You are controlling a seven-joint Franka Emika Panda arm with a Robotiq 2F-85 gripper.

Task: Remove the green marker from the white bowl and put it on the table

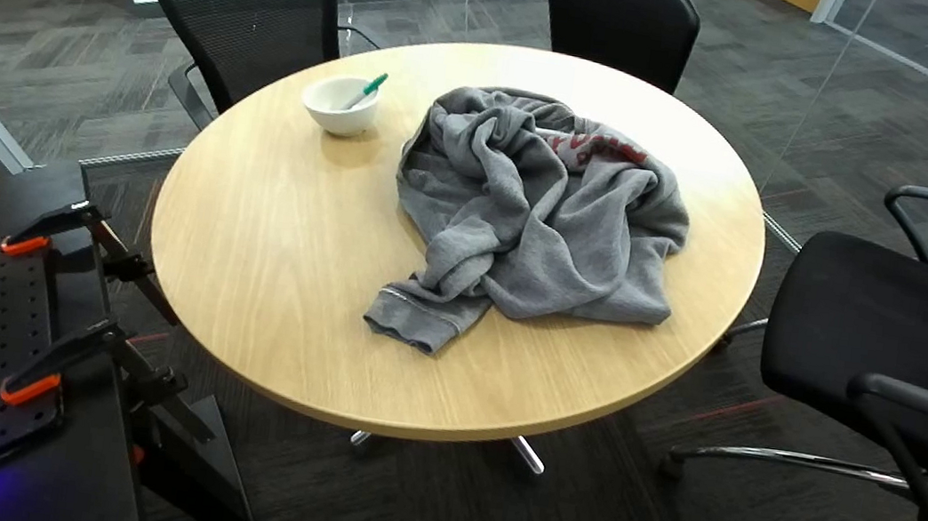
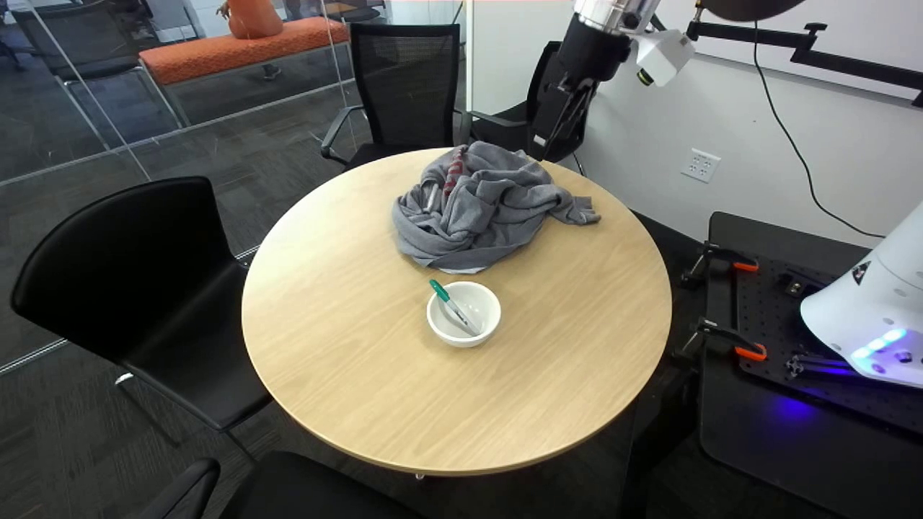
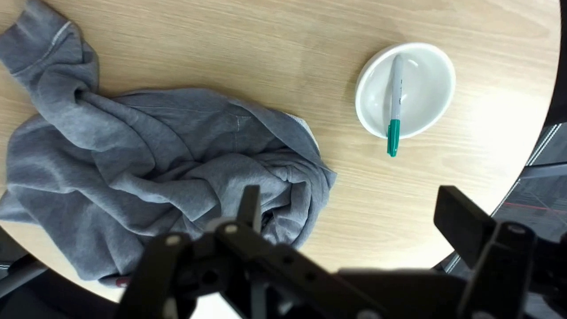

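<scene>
Nearest you in the wrist view is your gripper [image 3: 350, 195], at the bottom of the frame with its two fingers [image 3: 463, 223] spread wide apart; through the gap you see the wooden table [image 3: 266, 57] and an edge of the grey sweatshirt [image 3: 155, 146], which lies crumpled across the left and lower left of the frame.

Past the fingertips, at the upper right, you have the green marker [image 3: 395, 106]: it sits up the frame from the gap, somewhat right of the gap's middle, and apart from both fingers. It leans in the white bowl [image 3: 427, 88], its grey barrel inside and its green cap jutting over the rim on the side facing your gripper.

In an exterior view your robot arm [image 2: 591, 50] hangs from the top of the frame, right of centre, with the gripper at the sweatshirt's upper edge as seen there; the bowl and marker are lower and farther left, well apart from it. In both exterior views the bowl stands upright on the table, near the sweatshirt but apart from it, and red print [image 1: 622, 149] shows on the sweatshirt.

Farther back, beyond the table, you can see a black mesh chair [image 2: 405, 86] at the upper middle of an exterior view, and farther still, at the upper left, an orange bench [image 2: 245, 47].
</scene>
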